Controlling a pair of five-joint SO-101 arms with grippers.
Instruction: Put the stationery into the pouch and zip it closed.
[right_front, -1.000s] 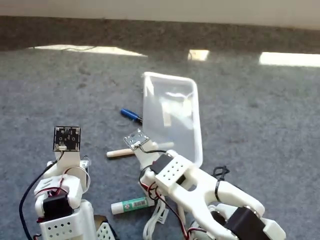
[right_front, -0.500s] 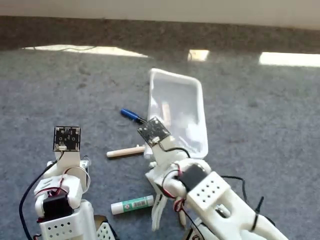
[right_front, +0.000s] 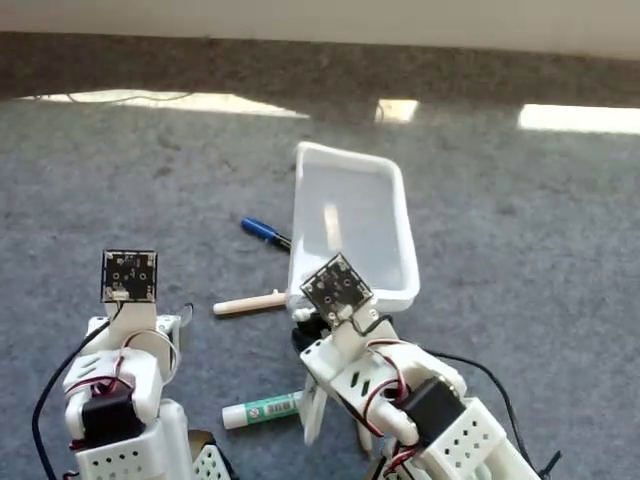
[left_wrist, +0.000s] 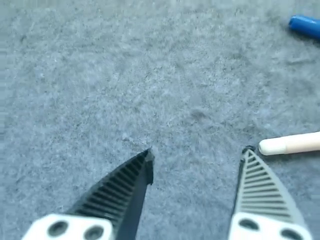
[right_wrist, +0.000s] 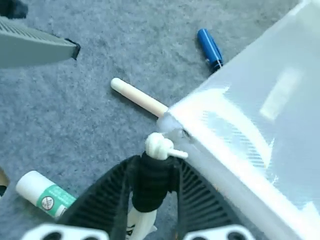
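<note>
1. Pouch (right_front: 350, 215): translucent white, it lies mid-table on the grey felt-like cover (right_front: 530, 240), with its long side running away from the arms.
2. The right gripper (right_wrist: 156, 166) sits at the pouch's near corner. Its jaws are clamped on the black zipper pull (right_wrist: 150, 187), and the white knotted cord (right_wrist: 160, 146) pokes out just past the fingertips.
3. The left gripper (left_wrist: 198, 151) hangs over bare cover to the left of the pouch, jaws spread wide with nothing between them.
4. A cream stick (right_front: 250, 303) lies crosswise outside the pouch. One end disappears at the corner the right gripper holds, and the other end lies just beside a left fingertip.
5. A blue pen (right_front: 262, 231) lies on the cover along the pouch's left edge, farther from the arms, with its dark tip reaching that edge.
6. A glue stick (right_front: 262, 410), white with a green label, lies between the two arms, close to the right one.
</note>
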